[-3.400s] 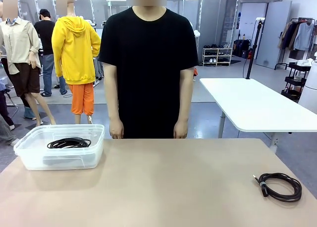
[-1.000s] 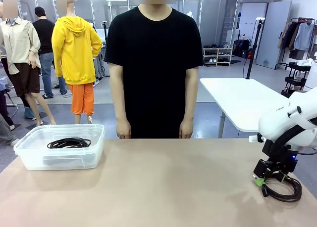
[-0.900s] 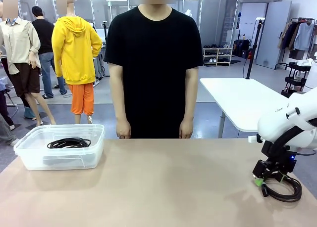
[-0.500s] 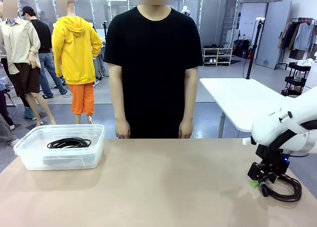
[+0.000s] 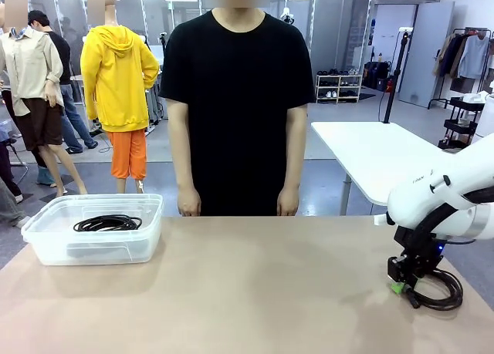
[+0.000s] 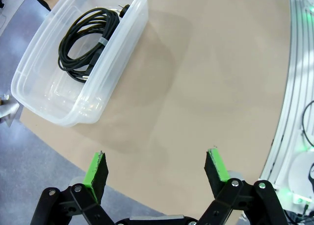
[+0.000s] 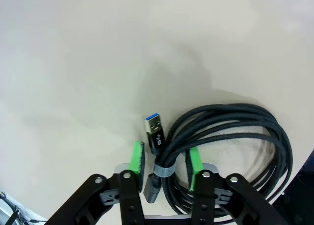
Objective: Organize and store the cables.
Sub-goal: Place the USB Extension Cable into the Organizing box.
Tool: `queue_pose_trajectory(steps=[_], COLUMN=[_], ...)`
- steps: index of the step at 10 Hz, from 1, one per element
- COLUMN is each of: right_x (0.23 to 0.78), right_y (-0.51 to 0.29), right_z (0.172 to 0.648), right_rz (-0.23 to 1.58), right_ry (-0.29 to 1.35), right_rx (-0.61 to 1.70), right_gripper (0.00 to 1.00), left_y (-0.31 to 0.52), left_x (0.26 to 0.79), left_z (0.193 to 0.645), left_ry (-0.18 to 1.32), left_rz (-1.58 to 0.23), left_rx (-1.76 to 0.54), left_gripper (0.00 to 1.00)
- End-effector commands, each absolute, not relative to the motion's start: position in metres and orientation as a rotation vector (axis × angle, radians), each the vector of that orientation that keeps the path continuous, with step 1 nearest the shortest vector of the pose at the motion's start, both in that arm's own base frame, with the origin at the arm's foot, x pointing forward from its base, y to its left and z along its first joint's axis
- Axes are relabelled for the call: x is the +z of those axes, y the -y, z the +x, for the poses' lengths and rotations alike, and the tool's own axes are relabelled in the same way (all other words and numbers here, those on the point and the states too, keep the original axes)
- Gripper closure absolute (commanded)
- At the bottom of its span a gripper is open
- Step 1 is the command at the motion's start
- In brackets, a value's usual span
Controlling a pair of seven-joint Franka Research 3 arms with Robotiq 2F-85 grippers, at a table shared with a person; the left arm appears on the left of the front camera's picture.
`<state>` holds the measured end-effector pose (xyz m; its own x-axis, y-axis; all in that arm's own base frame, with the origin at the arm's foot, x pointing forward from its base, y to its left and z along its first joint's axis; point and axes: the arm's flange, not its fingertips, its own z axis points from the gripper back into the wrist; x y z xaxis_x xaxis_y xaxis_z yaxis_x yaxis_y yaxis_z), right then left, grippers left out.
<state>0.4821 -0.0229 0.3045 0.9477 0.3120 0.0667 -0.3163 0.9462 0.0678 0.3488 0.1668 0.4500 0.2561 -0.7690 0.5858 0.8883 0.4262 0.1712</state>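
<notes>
Cables: one coil (image 6: 86,41) sits in the clear bin (image 6: 105,95) — the other (image 7: 230,151) is on the table (image 5: 255,292), right gripper (image 7: 166,168) closing around its bundled strands. Left gripper (image 6: 158,167) wide open, holding nothing.

the beige table (image 5: 247,292) occupies the foreground, with a grey floor (image 5: 324,188) behind it. a white table (image 5: 378,157) stands at the right, with a black pole stand (image 5: 394,76) at its far end, and near it a low shelf rack with shoes (image 5: 338,86) against the far glass partitions. a clothes rail with hanging garments (image 5: 467,57) and a black trolley (image 5: 463,123) stand at the far right beside a grey door panel (image 5: 424,49).
</notes>
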Motion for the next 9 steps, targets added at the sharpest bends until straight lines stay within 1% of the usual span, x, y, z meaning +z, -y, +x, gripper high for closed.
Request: queue_pose_trajectory(steps=[1, 4, 5, 6, 7, 8, 9], right_x=[0.309, 0.333, 0.357, 0.392, 0.422, 0.432, 0.434], right_y=[0.018, 0.01, 0.007, 0.003, -0.013, -0.032, -0.05], right_z=[0.483, 0.491, 0.495, 0.499, 0.503, 0.508, 0.514], right_rz=[0.054, 0.016, 0.035, 0.006, 0.022, 0.04, 0.022], right_ry=[0.069, 0.085, 0.075, 0.101, 0.136, 0.146, 0.16], right_rx=[0.324, 0.359, 0.384, 0.39, 0.442, 0.493, 0.474], right_gripper=[1.0, 1.0, 1.0, 1.0, 1.0, 1.0, 1.0], left_y=[-0.165, -0.165, -0.165, -0.165, -0.165, -0.165, -0.165], left_x=[0.456, 0.456, 0.456, 0.456, 0.456, 0.456, 0.456], left_z=[0.349, 0.349, 0.349, 0.349, 0.349, 0.349, 0.349], left_ry=[0.648, 0.648, 0.648, 0.648, 0.648, 0.648, 0.648], left_rz=[-0.223, -0.223, -0.223, -0.223, -0.223, -0.223, -0.223], left_rx=[-1.13, -1.13, -1.13, -1.13, -1.13, -1.13, -1.13], left_gripper=[0.0, 0.0, 0.0, 0.0, 0.0, 0.0, 0.0])
